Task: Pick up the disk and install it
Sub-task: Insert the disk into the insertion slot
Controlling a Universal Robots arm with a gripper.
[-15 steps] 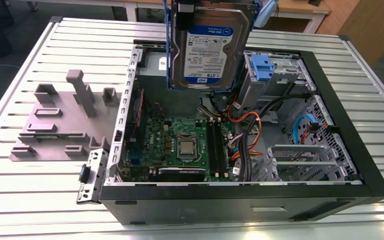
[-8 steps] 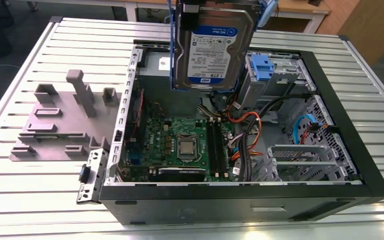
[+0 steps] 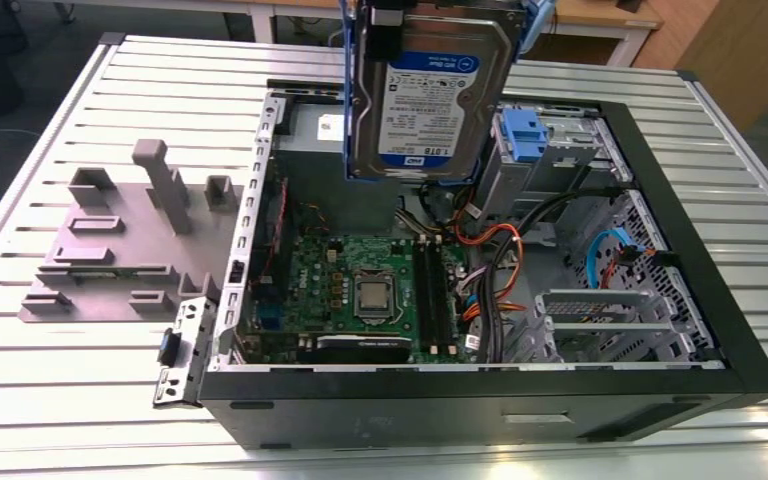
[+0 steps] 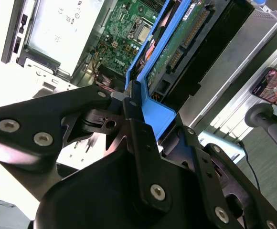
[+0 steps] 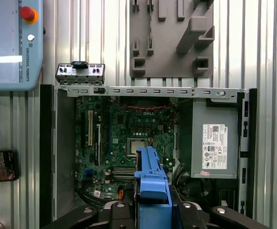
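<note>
The disk [image 3: 427, 95], a silver hard drive with a white-and-blue label in a blue caddy, hangs upright above the rear of the open computer case [image 3: 704, 300]. My gripper [image 3: 398, 12] holds it from the top edge of the exterior view. In the second wrist view my gripper [image 4: 129, 98] is shut on the caddy's blue end [image 4: 153, 107], and the drive's green underside [image 4: 176, 47] stretches away over the motherboard. In the first wrist view the caddy [image 5: 152, 181] sticks out between the black fingers [image 5: 117, 210], over the motherboard [image 5: 129, 133].
Inside the case are a drive bay with a blue clip [image 3: 524, 135], orange and blue cables [image 3: 491, 250] and a grey power-supply box [image 5: 215, 143]. A grey moulded fixture [image 3: 131, 240] lies on the slatted table at the exterior view's left. A pendant [image 5: 9, 43] and a phone [image 5: 0, 166] lie beside the case.
</note>
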